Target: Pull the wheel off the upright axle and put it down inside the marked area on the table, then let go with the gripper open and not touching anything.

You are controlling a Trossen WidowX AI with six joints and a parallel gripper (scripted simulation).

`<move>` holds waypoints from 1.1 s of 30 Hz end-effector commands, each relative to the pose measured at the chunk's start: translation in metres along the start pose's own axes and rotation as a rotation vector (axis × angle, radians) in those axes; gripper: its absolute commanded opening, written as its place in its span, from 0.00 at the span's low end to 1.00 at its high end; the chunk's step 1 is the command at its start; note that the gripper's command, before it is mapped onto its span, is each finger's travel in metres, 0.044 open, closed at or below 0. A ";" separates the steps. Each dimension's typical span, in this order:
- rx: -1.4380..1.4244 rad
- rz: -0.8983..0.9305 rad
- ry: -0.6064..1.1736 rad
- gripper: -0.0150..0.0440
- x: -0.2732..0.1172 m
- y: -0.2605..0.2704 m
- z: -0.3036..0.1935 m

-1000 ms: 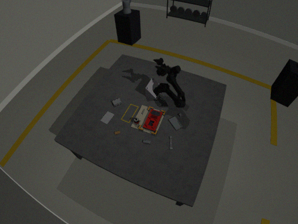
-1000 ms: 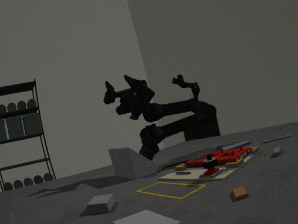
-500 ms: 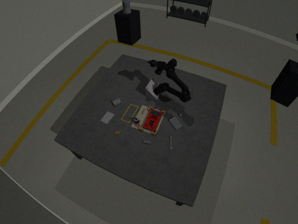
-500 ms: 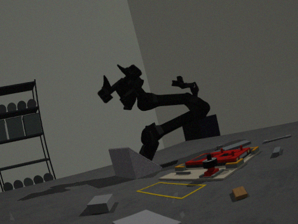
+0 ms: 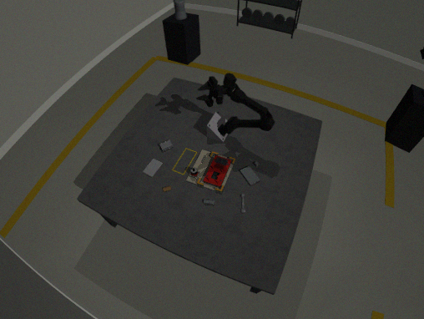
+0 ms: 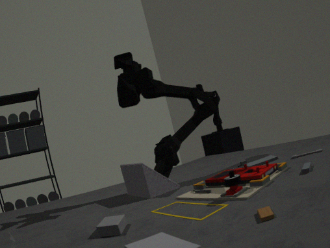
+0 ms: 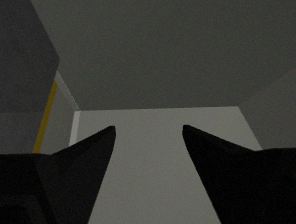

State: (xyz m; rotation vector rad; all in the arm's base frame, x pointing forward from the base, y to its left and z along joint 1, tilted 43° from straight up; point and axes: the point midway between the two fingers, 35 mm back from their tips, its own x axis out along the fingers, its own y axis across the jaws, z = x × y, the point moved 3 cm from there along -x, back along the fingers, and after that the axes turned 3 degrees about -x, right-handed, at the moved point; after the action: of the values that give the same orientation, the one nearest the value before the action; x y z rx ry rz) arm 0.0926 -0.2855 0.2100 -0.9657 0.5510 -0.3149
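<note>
The small dark wheel [image 5: 195, 170] [image 6: 232, 180] sits around the upright axle [image 6: 231, 173], above a red foot at the near left corner of the cream board. The marked area, a yellow outline [image 5: 179, 159] [image 6: 177, 215], lies on the table beside the board, with nothing inside it. My gripper [image 5: 199, 93] [image 7: 149, 130] is open and empty, its fingers apart. It is high up near the back of the table, far from the wheel, and the wrist view shows floor and wall between the fingertips.
The cream board [image 6: 191, 195] carries a red plate [image 5: 212, 179] [image 6: 224, 175] beside the axle. A pale wedge [image 5: 215, 121] [image 6: 136, 182] stands by the arm's base. A grey block [image 5: 166, 145] [image 6: 112, 225], a pale slab [image 5: 153, 167], an orange block [image 5: 167, 189] [image 6: 266, 213] and a wrench [image 5: 243, 202] lie around.
</note>
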 end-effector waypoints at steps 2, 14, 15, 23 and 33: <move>0.376 0.180 -0.046 0.76 0.040 0.007 0.014; 1.174 0.772 0.163 0.76 0.136 0.063 0.091; 1.193 0.799 0.181 0.76 0.140 0.067 0.097; 1.431 1.024 0.476 0.76 0.166 0.111 0.141; 1.691 1.131 1.253 0.76 0.177 0.180 0.206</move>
State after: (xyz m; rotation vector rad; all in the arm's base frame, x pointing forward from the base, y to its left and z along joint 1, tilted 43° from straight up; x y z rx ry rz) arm 0.3499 -0.1495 0.1023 1.2494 1.3224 -0.0926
